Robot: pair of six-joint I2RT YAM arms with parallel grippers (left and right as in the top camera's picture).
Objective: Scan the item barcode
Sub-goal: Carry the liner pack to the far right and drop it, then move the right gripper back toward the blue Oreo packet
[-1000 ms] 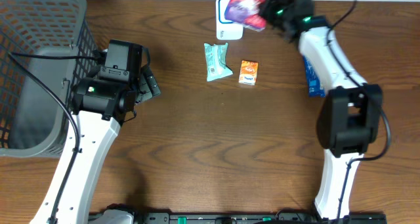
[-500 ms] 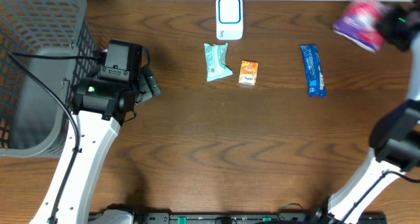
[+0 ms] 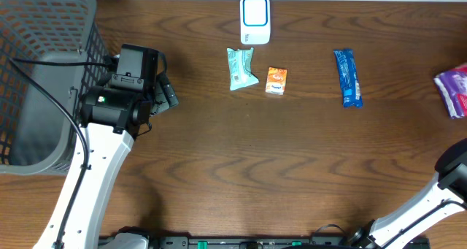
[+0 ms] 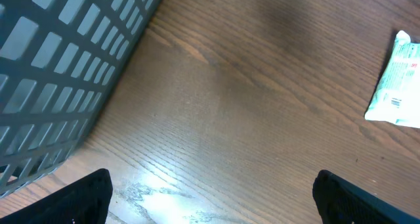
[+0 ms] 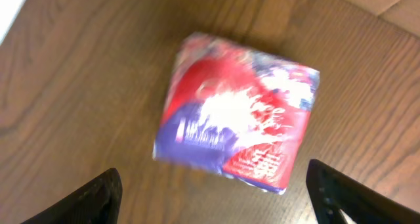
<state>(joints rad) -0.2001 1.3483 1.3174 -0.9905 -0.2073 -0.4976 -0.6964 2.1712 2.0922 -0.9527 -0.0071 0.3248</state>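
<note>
Purple-and-red plastic packet: loose at the table's right side, beneath the right gripper, jaws spread, empty. Left gripper: spread wide, empty, left side. The packet lies flat, with table all around it.

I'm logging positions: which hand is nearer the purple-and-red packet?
Right. The right hand is open directly over the packet; the left hand is far off, beside the grey basket.
</note>
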